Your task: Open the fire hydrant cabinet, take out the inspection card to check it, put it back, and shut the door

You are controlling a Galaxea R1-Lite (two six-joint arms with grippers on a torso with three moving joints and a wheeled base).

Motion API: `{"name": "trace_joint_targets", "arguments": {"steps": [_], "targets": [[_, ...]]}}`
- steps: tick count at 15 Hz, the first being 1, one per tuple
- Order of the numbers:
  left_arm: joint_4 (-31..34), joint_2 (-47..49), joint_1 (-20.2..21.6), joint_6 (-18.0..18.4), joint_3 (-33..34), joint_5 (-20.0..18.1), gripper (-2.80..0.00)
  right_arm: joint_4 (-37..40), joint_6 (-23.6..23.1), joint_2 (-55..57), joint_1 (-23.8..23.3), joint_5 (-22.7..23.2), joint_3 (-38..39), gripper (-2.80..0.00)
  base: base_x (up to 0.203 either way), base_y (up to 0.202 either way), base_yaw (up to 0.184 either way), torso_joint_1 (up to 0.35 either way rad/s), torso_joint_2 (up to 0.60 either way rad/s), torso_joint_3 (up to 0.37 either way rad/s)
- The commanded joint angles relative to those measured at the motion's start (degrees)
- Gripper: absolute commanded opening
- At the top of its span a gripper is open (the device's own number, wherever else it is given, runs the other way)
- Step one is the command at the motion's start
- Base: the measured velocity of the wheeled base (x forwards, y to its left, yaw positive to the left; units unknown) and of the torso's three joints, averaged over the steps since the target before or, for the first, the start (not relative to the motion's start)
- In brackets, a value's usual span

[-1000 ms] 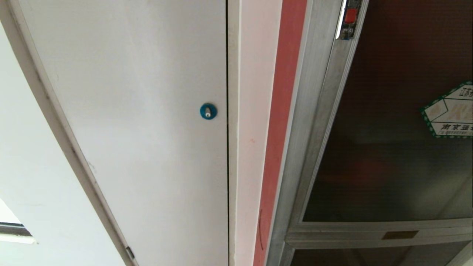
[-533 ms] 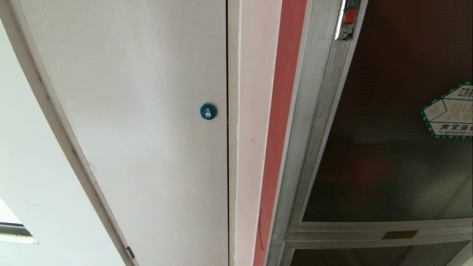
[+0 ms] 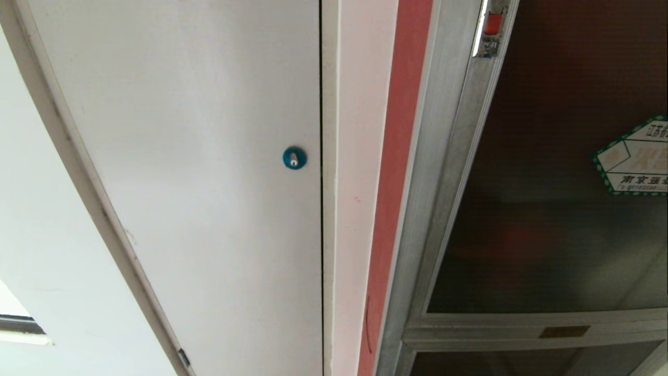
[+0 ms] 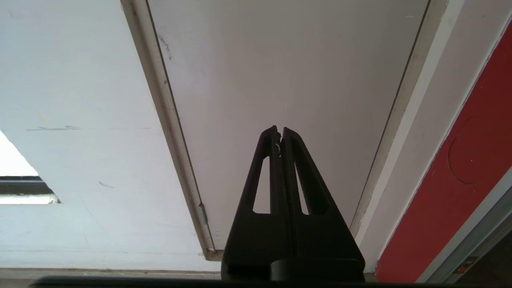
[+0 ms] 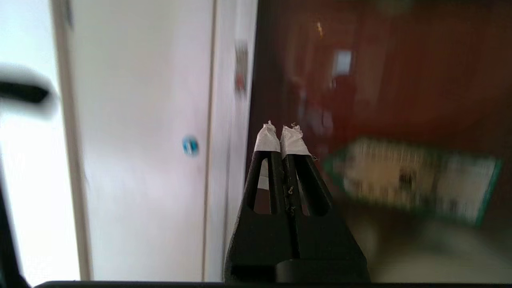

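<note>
1. The fire hydrant cabinet [image 3: 417, 209], tall, silver aluminium frame with a red edge strip, stood just right of a plain white door [image 3: 209, 183] with a small blue round lock [image 3: 294, 157].
2. Its door [image 3: 548, 235], a dark tinted glass panel in an aluminium frame, carried a small red latch [image 3: 492, 23] at its upper left corner and a green-bordered white sticker [image 3: 634, 159].
3. Whether that door was fully home, I couldn't tell.
4. Right gripper [image 5: 281, 134], black with white-taped tips, was pinched together, empty, facing the tinted glass.
5. Left gripper [image 4: 279, 133], black, was also pinched together, empty, facing the white door.
6. Inspection card: not visible.
</note>
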Motion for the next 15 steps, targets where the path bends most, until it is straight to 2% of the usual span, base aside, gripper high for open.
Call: {"name": "trace_joint_targets", "arguments": {"steps": [1,3,5,7,10,11,12,15], "targets": [[-0.02,-0.01,-0.04,0.00,0.44,0.02,-2.80,-1.46,-2.01,-9.07,0.38,-0.56,12.58,-2.80,0.000,0.000,0.000,0.000,0.00,0.000],[-0.02,-0.01,-0.02,0.00,0.44,0.02,-2.80,-4.14,-4.36,-14.08,0.67,-1.45,23.96,-2.80,0.000,0.000,0.000,0.000,0.00,0.000],[-0.02,-0.01,0.02,0.00,0.44,0.02,-2.80,-9.88,-5.96,-16.49,0.79,-5.42,36.49,-2.80,0.000,0.000,0.000,0.000,0.00,0.000],[-0.02,-0.01,0.02,0.00,0.44,0.02,-2.80,-21.19,-7.57,-17.37,0.85,-9.98,49.06,-2.80,0.000,0.000,0.000,0.000,0.00,0.000],[-0.02,-0.01,-0.01,0.00,0.44,0.02,-2.80,-37.98,-12.51,-17.92,0.89,-12.84,67.00,-2.80,0.000,0.000,0.000,0.000,0.00,0.000],[-0.02,-0.01,0.02,0.00,0.44,0.02,-2.80,-40.20,-12.88,-18.02,0.89,-13.34,69.94,-2.80,0.000,0.000,0.000,0.000,0.00,0.000],[-0.02,-0.01,0.02,0.00,0.44,0.02,-2.80,-41.10,-10.94,-18.12,0.90,-13.82,70.54,-2.80,0.000,0.000,0.000,0.000,0.00,0.000],[-0.02,-0.01,0.02,0.00,0.44,0.02,-2.80,-32.28,-8.95,-18.17,0.90,-14.03,70.35,-2.80,0.000,0.000,0.000,0.000,0.00,0.000]]}}
